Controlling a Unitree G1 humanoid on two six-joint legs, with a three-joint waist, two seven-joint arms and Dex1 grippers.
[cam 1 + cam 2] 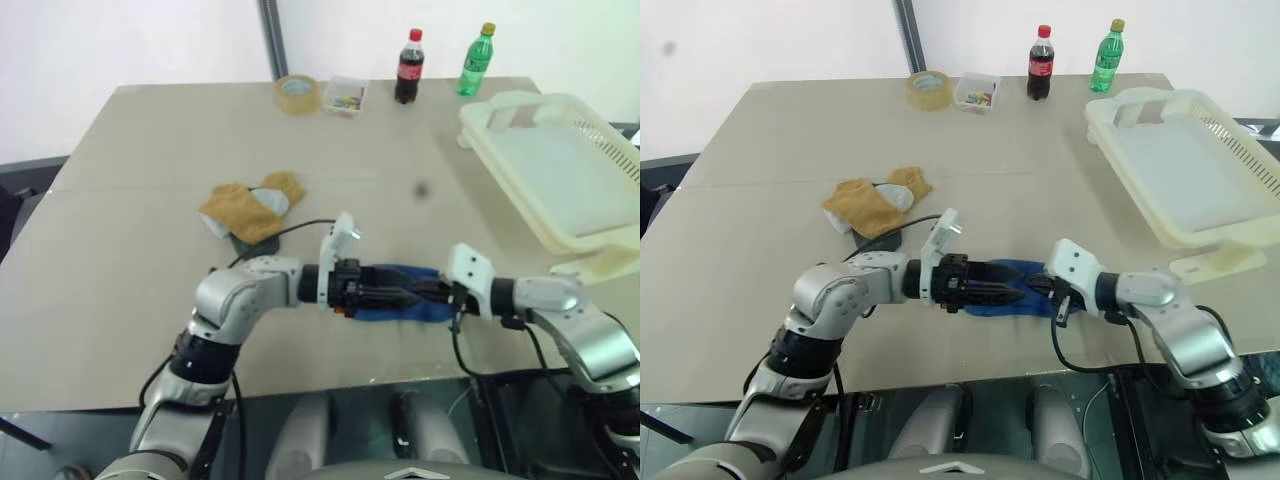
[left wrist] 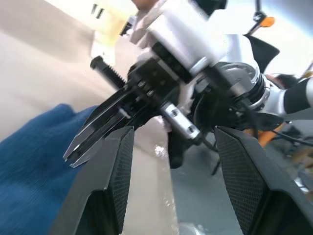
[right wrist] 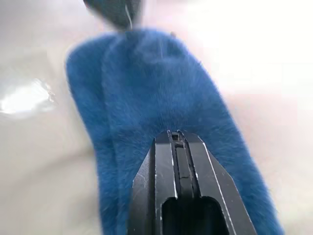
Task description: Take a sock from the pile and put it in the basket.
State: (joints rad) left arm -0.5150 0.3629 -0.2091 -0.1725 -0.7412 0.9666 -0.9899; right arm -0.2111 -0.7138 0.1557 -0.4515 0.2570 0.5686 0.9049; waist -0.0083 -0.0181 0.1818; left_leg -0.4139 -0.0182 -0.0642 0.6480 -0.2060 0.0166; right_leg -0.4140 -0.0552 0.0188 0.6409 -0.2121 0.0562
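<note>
The royal-blue sock [image 1: 400,312] lies flat near the table's front edge, apart from the pile [image 1: 250,208] of mustard-yellow, whitish and dark green socks further back on the left. My left gripper [image 1: 410,296] points level to the right, open, its fingers [image 2: 117,161] just over the sock [image 2: 34,161]. From the other side my right gripper [image 1: 440,292] points left, shut, fingertips [image 3: 176,133] low over the sock's [image 3: 146,78] right end; nothing shows between them. The two grippers face each other closely. At the right the cream basket [image 1: 522,100] stands empty.
At the back of the table stand a tape roll [image 1: 297,93], a small clear box of coloured bits [image 1: 345,95], a cola bottle [image 1: 408,68] and a green bottle [image 1: 476,62]. The table's front edge [image 1: 300,385] runs just below the grippers.
</note>
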